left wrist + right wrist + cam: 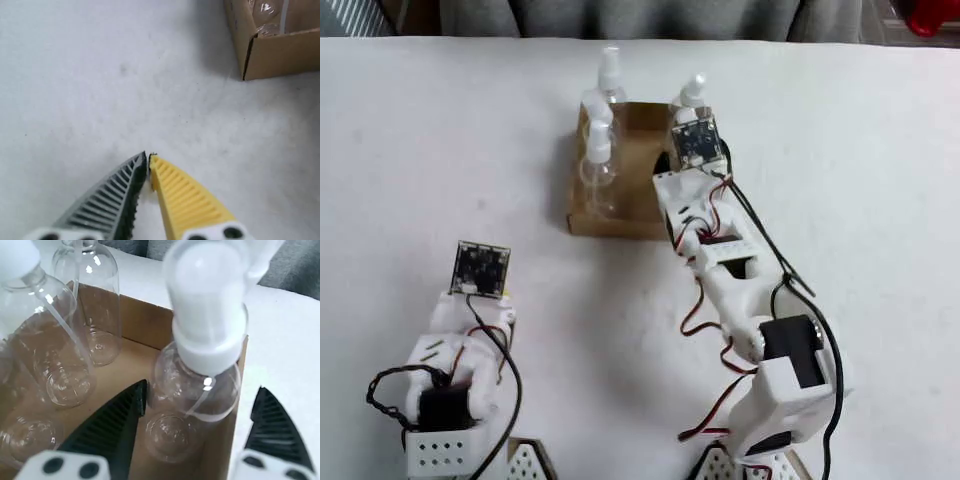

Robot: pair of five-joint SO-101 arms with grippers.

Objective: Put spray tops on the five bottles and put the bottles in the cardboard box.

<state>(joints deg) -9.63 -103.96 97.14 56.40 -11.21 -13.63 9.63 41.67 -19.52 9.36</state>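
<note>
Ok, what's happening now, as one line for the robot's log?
right gripper: open, either side of clear plastic bottle with white spray top | bottle: in brown cardboard box | left gripper: shut, over white table

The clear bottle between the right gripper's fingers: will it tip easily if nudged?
Probably light: the bottle looks clear and empty. Likely top-heavy, since its bulky white spray top sits high. The cardboard box wall beside it may catch a tip.
</note>
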